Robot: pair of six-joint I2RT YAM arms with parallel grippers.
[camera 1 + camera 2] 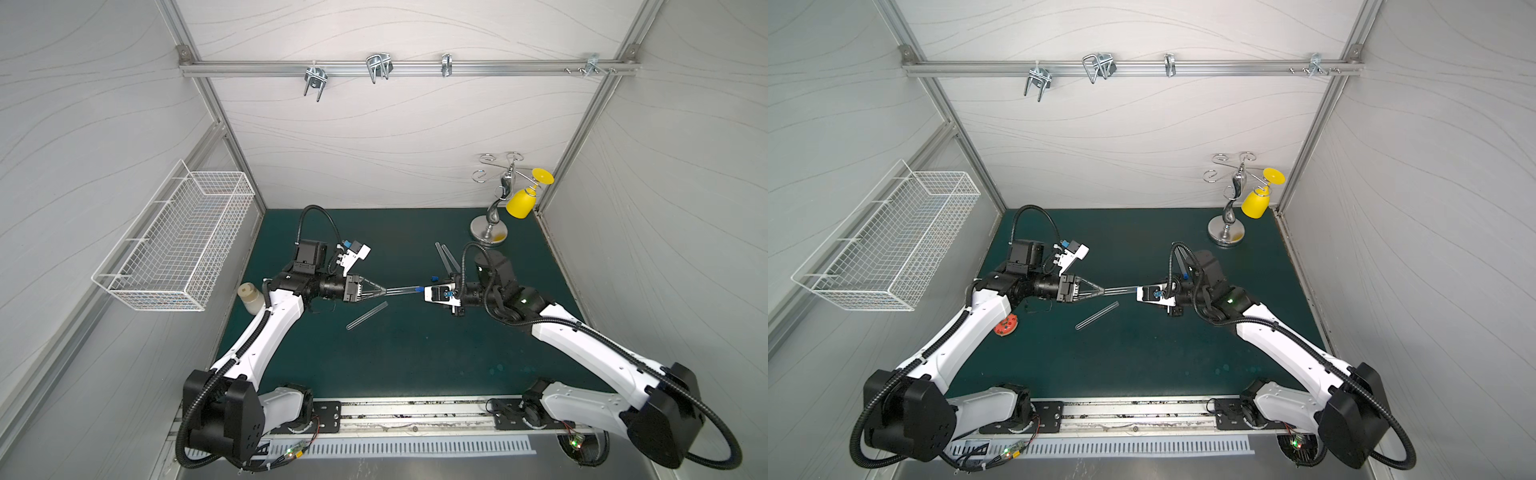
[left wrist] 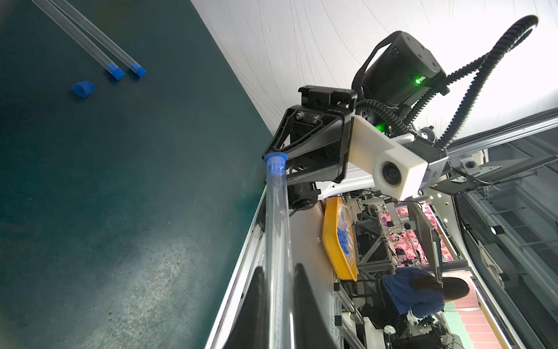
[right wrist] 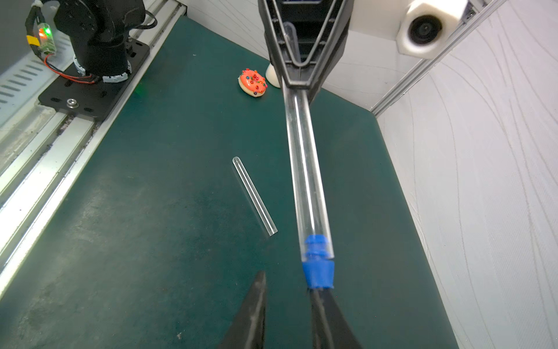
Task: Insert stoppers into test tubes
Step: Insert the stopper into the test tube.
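The green mat (image 1: 415,357) bears one bare tube (image 1: 367,316), two stoppered tubes (image 2: 96,33) and a loose stopper (image 2: 83,88). A doughnut (image 3: 253,82), a bottle (image 1: 249,296) and a stand (image 1: 484,237) sit there too.

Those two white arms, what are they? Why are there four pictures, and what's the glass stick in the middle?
They are robot arms. Each one ends in a two-fingered pincer called a gripper. Two pictures look down from above. The other two come from small cameras on the arms' wrists.

The left gripper pinches a clear tube. A blue stopper sits in the tube's mouth, and the right gripper stands open just behind it.

On the green mat lie an empty tube, two plugged tubes, a spare stopper, a toy donut and a cream bottle.
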